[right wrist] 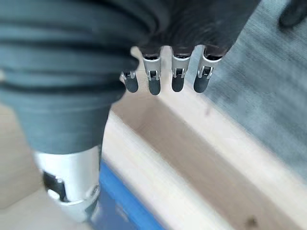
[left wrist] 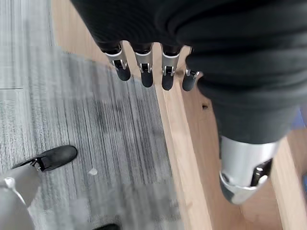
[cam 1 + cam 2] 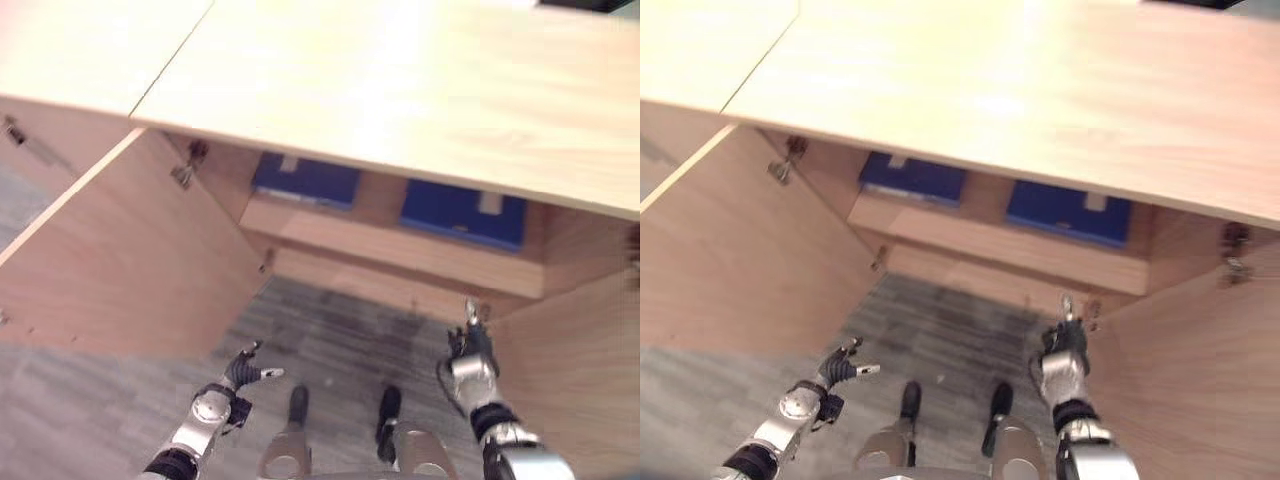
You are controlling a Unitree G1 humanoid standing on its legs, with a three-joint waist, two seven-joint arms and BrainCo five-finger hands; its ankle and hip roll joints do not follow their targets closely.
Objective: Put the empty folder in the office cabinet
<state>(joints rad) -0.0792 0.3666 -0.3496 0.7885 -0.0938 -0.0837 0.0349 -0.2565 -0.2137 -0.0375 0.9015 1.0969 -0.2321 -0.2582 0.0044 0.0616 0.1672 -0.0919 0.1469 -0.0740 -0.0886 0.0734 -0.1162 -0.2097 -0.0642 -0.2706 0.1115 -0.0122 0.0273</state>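
Two blue folders lie side by side on the shelf inside the open wooden cabinet, one on the left and one on the right. My left hand hangs low over the grey carpet in front of the cabinet, its fingers straight and holding nothing. My right hand is raised near the cabinet's lower front edge, close to the right door, and is also open and empty. Past its fingers, the right wrist view shows the shelf edge and a strip of blue folder.
The left cabinet door swings wide open towards me; the right door stands open just beside my right hand. The cabinet's top overhangs the shelf. Grey carpet lies between the doors.
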